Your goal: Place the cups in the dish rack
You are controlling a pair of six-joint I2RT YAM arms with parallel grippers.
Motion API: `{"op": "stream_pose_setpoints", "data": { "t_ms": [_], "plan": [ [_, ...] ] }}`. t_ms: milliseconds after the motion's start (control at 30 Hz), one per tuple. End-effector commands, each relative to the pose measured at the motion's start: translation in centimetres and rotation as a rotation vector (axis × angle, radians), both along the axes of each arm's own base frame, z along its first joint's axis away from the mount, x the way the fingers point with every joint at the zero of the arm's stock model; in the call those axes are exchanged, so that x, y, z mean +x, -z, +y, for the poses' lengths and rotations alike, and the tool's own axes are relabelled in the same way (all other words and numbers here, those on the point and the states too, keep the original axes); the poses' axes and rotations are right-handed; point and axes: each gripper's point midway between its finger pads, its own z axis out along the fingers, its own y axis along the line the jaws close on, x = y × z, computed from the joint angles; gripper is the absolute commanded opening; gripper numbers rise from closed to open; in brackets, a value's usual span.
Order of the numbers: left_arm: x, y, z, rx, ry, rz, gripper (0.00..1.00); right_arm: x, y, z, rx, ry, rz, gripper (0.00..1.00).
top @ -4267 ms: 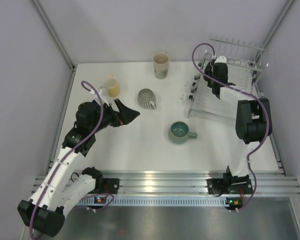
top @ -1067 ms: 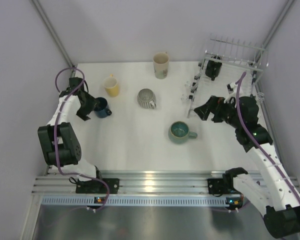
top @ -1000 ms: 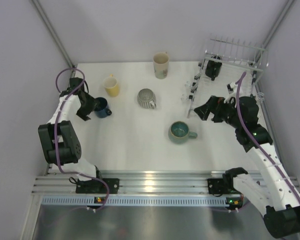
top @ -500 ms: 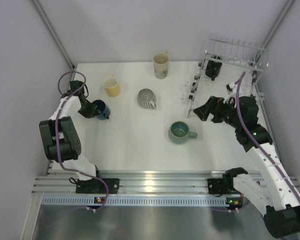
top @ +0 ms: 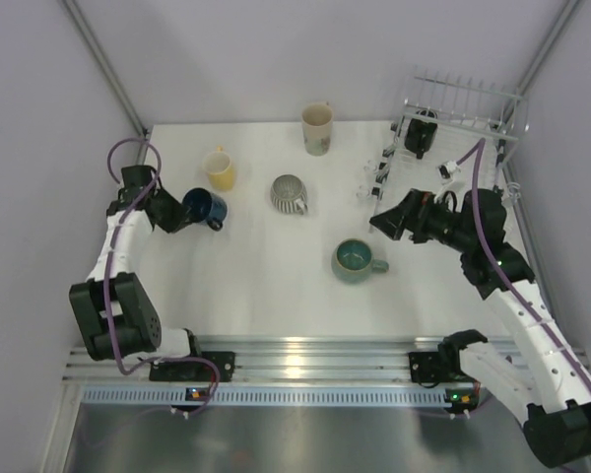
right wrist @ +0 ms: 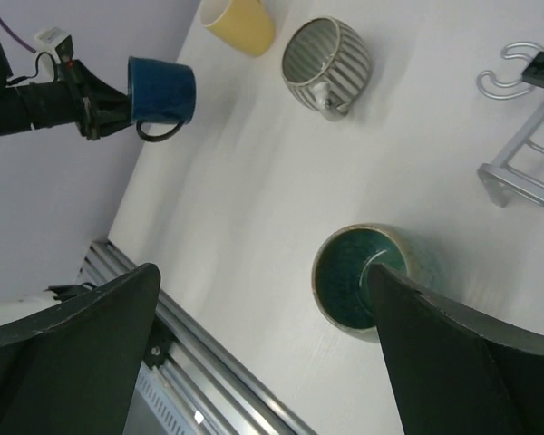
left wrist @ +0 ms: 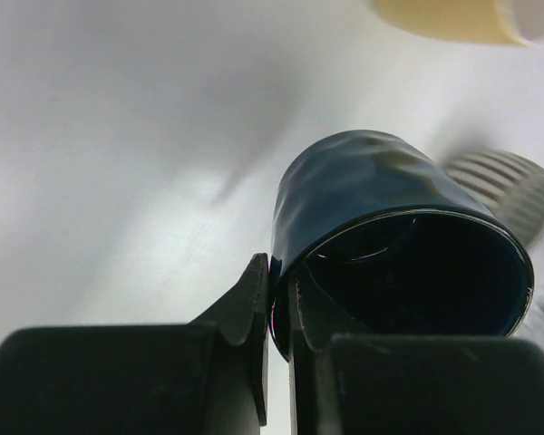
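The left gripper [left wrist: 276,272] pinches the rim of the dark blue mug [left wrist: 372,190]. The silver wire rack [top: 460,99] lies far right, by the right gripper [right wrist: 263,267], whose fingers are spread wide.

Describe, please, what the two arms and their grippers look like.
Both arms have white links, as on the left arm and right arm, joined by bulky black joint housings. A purple cable loops loosely along each. The left gripper and right gripper are matte black, each with two flat fingers tapering to narrow tips. No markings are legible.
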Motion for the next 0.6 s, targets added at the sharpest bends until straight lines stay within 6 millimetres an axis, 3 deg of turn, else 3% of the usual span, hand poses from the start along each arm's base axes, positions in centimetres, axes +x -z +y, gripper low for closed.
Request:
{"op": "stream_pose_setpoints", "data": {
  "t_ms": [0, 167, 233, 367, 567],
  "plan": [
    [2.4, -8.3, -4.9, -0.188, 0.207, -0.372, 0.0, -0.2, -3.5, 2.5, 0.105, -0.075, -0.071, 0.98],
    [1.8, -13.8, -9.2, -0.424, 0.376, -0.601, 0.0, -1.0, -5.0, 6.5, 0.171, -0.175, -0.095, 0.94],
    [1.1, -16.0, -9.9, -0.476, 0.394, -0.67, 0.0, -1.1, -4.8, 8.1, 0.189, -0.21, -0.079, 0.92],
    [0.1, -17.7, -11.0, -0.506, 0.443, -0.729, 0.0, -2.0, -6.4, 11.8, 0.246, -0.3, -0.126, 0.9],
    [-2.1, -20.3, -13.5, -0.566, 0.543, -0.84, 0.0, -1.8, -6.7, 16.3, 0.291, -0.365, -0.106, 0.89]
  ]
}}
